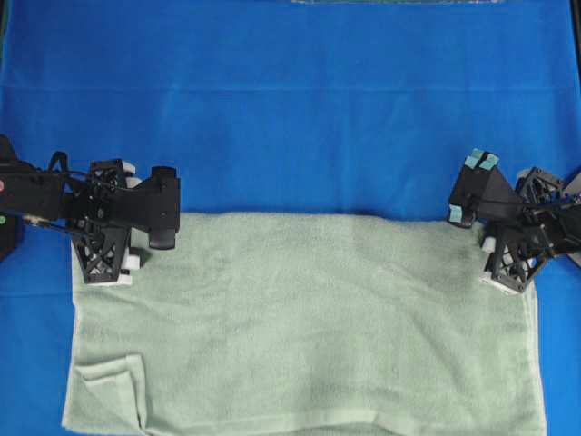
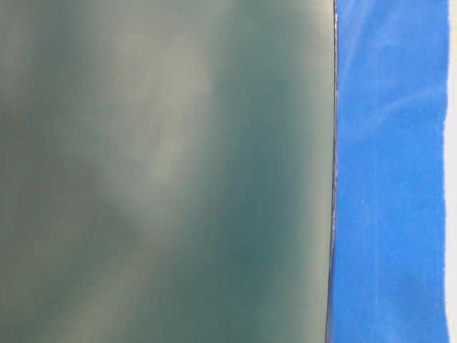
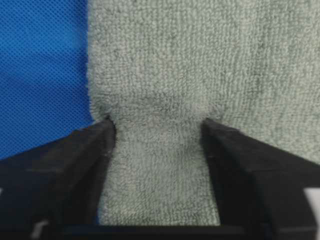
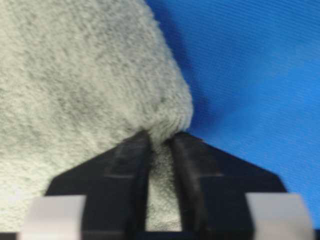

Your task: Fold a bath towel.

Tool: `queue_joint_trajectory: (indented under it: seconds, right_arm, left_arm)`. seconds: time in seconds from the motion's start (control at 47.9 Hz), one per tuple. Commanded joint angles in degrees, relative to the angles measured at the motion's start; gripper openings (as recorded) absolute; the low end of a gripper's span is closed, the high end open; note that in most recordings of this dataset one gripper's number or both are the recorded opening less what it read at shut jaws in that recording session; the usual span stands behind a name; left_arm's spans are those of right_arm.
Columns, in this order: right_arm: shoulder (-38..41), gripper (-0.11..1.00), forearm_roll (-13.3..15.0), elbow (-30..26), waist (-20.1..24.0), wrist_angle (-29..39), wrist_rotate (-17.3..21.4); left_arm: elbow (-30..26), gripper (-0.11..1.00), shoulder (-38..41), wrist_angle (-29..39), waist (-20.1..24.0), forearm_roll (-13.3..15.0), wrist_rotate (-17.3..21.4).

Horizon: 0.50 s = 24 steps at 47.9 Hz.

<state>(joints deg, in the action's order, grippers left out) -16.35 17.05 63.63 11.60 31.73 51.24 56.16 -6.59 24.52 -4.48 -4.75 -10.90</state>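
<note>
The bath towel point(image 1: 309, 318) lies flat on the near half of the blue-covered bench point(image 1: 290, 118), long axis running left to right. Each far corner sits inside a pincer: the right pincer point(image 4: 161, 145) is clenched on its corner, while the left pincer point(image 3: 157, 132) straddles a bunched fold, jaws half-closed.
</note>
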Motion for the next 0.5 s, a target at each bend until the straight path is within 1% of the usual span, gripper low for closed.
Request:
queue_joint_trajectory:
  seconds: [0.0, 0.063, 0.188, 0.272, 0.334, 0.376, 0.439, 0.48]
  right_arm:
    - [0.4, 0.12, 0.0, -0.2, -0.4, -2.3, 0.1]
    - [0.4, 0.11, -0.1, -0.4, -0.4, -3.5, 0.1]
    - [0.0, 0.11, -0.1, -1.1, -0.4, -4.0, 0.1]
    - [-1.0, 0.11, -0.1, -2.2, -0.2, -3.1, 0.1]
    - [-2.5, 0.11, -0.1, -3.5, 0.3, -1.0, 0.1]
    - [-4.0, 0.11, -0.1, -4.9, 0.8, 1.1, 0.1]
    - [-6.3, 0.11, -0.1, -7.3, 1.8, 5.0, 0.1]
    - [-8.4, 0.11, 0.0, -9.5, 2.9, 8.6, 0.0]
  left_arm:
    - [1.1, 0.54, 0.6, 2.2, 0.8, -0.3, 0.2]
    - [1.2, 0.47, 0.6, 2.7, 0.8, -0.3, -0.1]
    - [1.1, 0.4, 0.4, 4.0, 0.7, -0.1, -0.2]
    - [0.4, 0.36, 0.1, 7.1, 0.7, -0.1, -0.4]
    - [-0.8, 0.3, -0.9, 10.8, 0.5, 0.0, -0.4]
    - [-2.0, 0.24, -1.9, 14.0, 0.3, 0.0, -0.4]
    - [-4.5, 0.16, -4.2, 19.2, -0.4, 0.0, -0.6]
    - [-6.4, 0.14, -6.1, 22.6, -1.2, 0.0, -0.7]
